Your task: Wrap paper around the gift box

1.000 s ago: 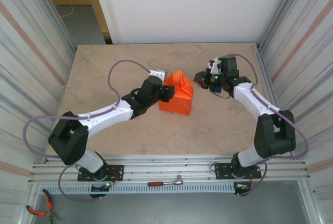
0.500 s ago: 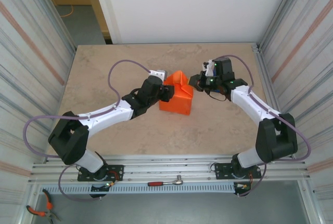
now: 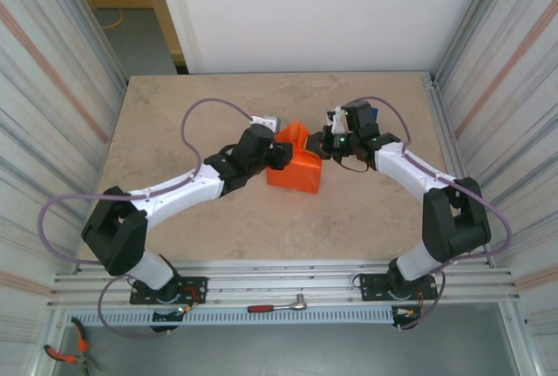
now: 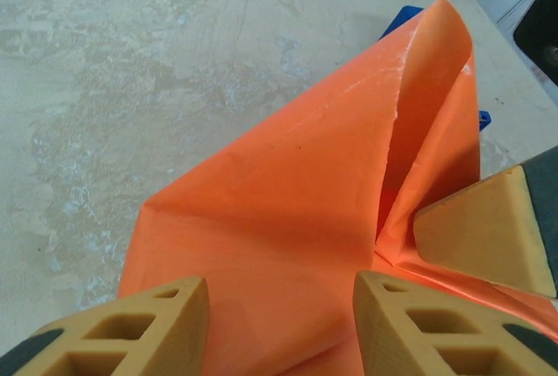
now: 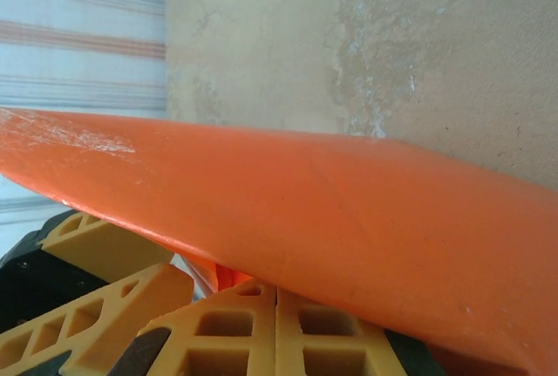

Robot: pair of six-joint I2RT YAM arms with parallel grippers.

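Right jaws, closed, now against paper (image 3: 295, 169)

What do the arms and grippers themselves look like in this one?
The left arm and right arm match: white links, black joints, a lilac cable looping beside each. The left gripper and right gripper carry tan wedge-shaped fingers with lattice cut-outs.
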